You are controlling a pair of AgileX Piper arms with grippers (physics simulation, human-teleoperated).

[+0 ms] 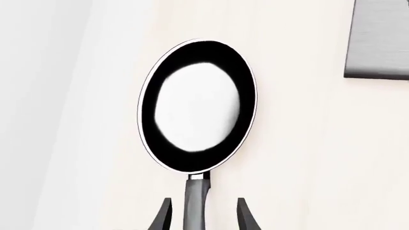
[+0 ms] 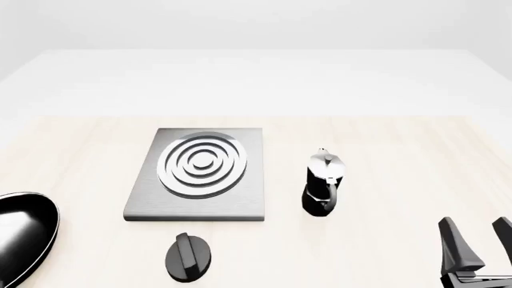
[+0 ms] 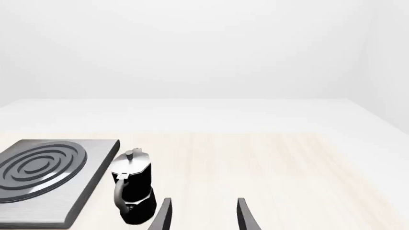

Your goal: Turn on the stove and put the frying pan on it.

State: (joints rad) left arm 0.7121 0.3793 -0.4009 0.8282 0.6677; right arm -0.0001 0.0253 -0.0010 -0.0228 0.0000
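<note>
The frying pan (image 2: 24, 234), glossy black with a thin pale rim, lies at the table's near left, cut by the front view's edge. In the left wrist view the pan (image 1: 198, 105) is straight ahead, and its dark grey handle (image 1: 197, 191) runs back between the fingers of my left gripper (image 1: 204, 208). That gripper is open, with a gap on each side of the handle. The stove (image 2: 248, 204), a grey plate with silver rings, sits mid-table, apart from the pan; its corner (image 1: 380, 43) shows too. My right gripper (image 2: 480, 249) stands open and empty at the near right.
A black oval knob (image 2: 189, 257) lies in front of the stove. A black-and-silver moka pot (image 2: 322, 182) stands just right of the stove (image 3: 96, 158), and the same pot (image 3: 133, 189) is close ahead-left of my right gripper (image 3: 201, 215).
</note>
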